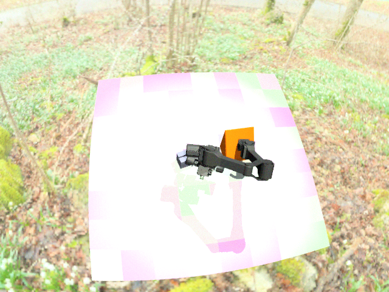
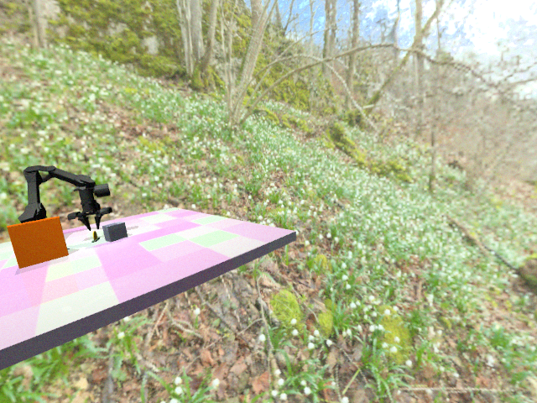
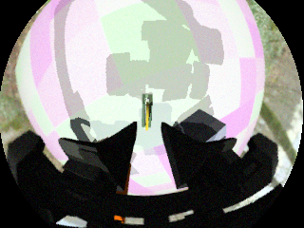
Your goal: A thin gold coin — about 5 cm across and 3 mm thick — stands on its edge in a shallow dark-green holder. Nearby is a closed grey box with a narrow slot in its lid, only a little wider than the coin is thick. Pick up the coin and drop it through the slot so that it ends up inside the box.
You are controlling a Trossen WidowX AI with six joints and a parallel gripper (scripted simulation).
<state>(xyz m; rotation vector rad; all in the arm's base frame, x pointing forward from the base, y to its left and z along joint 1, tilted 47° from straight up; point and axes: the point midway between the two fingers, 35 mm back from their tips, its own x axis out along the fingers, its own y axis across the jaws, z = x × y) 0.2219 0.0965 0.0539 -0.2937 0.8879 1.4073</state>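
Gripper part-open, empty, above coin

In the top view the arm hides the coin and most of the grey box — the slot cannot be seen.

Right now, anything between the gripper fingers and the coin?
No. In the wrist view the coin stands below the open gripper, with only bare air between.
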